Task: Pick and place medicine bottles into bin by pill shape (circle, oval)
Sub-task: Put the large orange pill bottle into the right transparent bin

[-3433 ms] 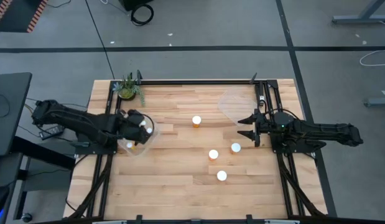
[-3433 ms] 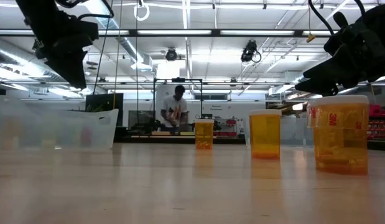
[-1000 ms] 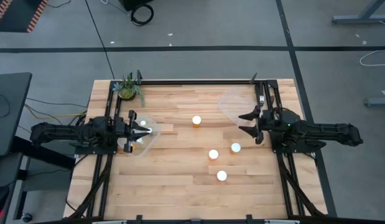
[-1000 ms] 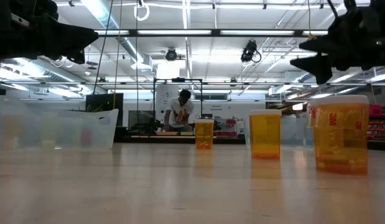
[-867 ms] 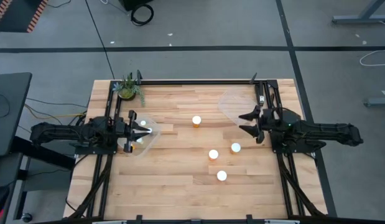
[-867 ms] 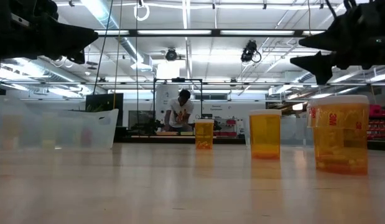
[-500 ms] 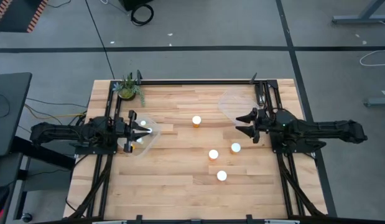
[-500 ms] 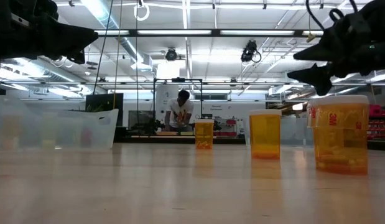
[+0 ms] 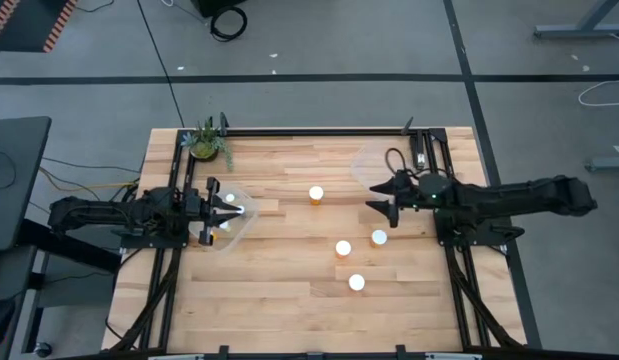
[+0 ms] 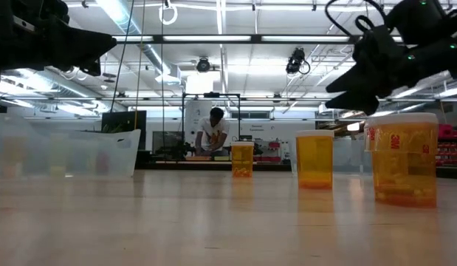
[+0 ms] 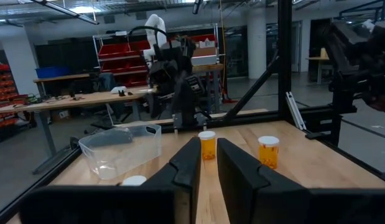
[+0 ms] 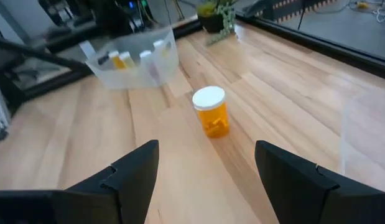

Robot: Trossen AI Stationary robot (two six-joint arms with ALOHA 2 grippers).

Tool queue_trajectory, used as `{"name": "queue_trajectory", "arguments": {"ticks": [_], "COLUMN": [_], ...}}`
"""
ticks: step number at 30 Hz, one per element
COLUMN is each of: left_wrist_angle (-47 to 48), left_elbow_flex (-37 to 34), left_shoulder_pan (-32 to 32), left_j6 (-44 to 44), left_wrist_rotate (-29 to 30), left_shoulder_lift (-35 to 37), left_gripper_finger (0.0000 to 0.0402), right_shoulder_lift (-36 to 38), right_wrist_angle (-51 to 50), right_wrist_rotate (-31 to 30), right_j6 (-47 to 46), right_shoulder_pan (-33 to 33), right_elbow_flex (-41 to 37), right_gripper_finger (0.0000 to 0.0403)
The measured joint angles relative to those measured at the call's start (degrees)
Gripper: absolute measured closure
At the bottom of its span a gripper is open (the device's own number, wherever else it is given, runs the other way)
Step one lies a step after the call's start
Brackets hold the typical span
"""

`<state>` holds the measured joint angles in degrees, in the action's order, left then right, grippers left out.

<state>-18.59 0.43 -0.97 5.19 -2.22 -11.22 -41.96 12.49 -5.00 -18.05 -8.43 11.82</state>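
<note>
Several orange bottles with white caps stand upright on the wooden table: one at the far middle, three nearer on the right. My right gripper is open and empty, pointing toward the table's left at the far-middle bottle, which stands ahead of its fingers, apart from them. My left gripper is slightly open and empty above the clear left bin, which holds a few bottles.
A second clear bin stands at the far right, behind my right gripper. A small potted plant stands at the far left corner. Black frame rails run along the table's far edge and sides. A person stands in the room beyond.
My right gripper has gone toward the table's left, toward the far-middle bottle, while staying open.
</note>
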Motion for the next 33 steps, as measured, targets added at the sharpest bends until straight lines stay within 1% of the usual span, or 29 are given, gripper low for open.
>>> {"name": "queue_trajectory", "arguments": {"ticks": [11,16,22,28,33], "left_wrist_angle": [0.0,0.0,0.0,-0.15,-0.06], "left_elbow_flex": [-0.02,-0.02,-0.02,-0.02,-0.02], "left_shoulder_pan": [0.0,0.0,0.0,0.0,0.0], "left_j6": [-0.02,-0.02,0.0,-0.02,-0.02], "left_wrist_rotate": [-0.02,-0.02,0.0,0.0,-0.02], "left_shoulder_lift": [0.0,0.0,0.0,-0.01,0.0], "left_gripper_finger": [0.0332,0.0339,0.0334,0.0329,0.0333], "right_shoulder_lift": [-22.64,-31.65,-39.46,-45.46,-50.25], "right_wrist_angle": [-1.28,-5.12,-9.87,-14.27,-17.72], "right_wrist_rotate": [-0.54,-0.57,-0.72,-1.29,-1.31], "right_j6": [5.17,8.11,10.54,12.87,14.81], "right_shoulder_pan": [0.0,-0.02,-0.02,-0.02,-0.02], "right_elbow_flex": [13.41,21.21,30.08,38.21,44.4], "right_gripper_finger": [0.0131,0.0131,0.0127,0.0116,0.0106]}}
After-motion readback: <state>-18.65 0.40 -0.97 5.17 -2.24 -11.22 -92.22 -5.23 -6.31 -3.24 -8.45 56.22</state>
